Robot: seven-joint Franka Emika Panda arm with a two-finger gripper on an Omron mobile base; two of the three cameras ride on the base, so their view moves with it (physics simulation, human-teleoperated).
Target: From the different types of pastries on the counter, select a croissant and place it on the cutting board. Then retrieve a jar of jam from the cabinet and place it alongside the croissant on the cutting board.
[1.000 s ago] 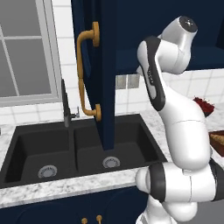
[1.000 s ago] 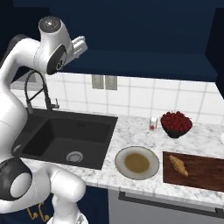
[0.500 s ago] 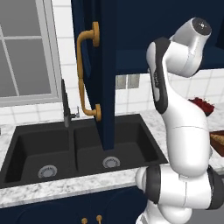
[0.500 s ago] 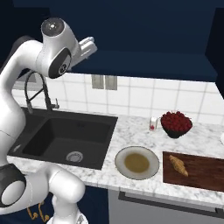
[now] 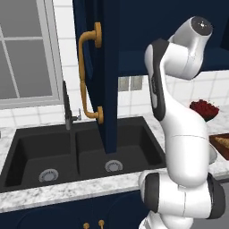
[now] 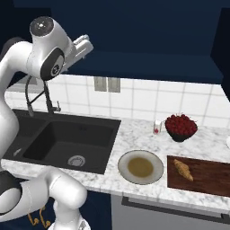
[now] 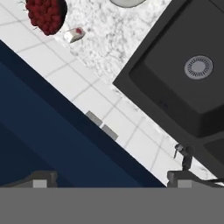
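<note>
Right base view shows the first half of the task done: the croissant (image 6: 183, 170) lies on the dark cutting board (image 6: 206, 176), near its left end, on the marbled desk (image 6: 134, 132). Just left of the board sits a round beige plate (image 6: 140, 166), and behind it a dark bowl of red berries (image 6: 180, 127) with a tiny clear glass (image 6: 157, 127) beside it. A black sink (image 6: 67, 141) takes up the left of the desk.

What is left, judging from this, is the jam. The arm is raised high toward the navy cabinet (image 5: 99, 76), whose door with its curved brass handle (image 5: 87, 76) stands swung open over the sink. The gripper (image 6: 82, 46) points at the tiled wall below the cabinet — its jaws stand wide apart and hold nothing.

The jar of jam cannot be made out anywhere; the cabinet's interior is dark and hidden from the cameras. In the left base view the robot's white body covers most of the desk's right side, and the board is cut off at the frame edge.
</note>
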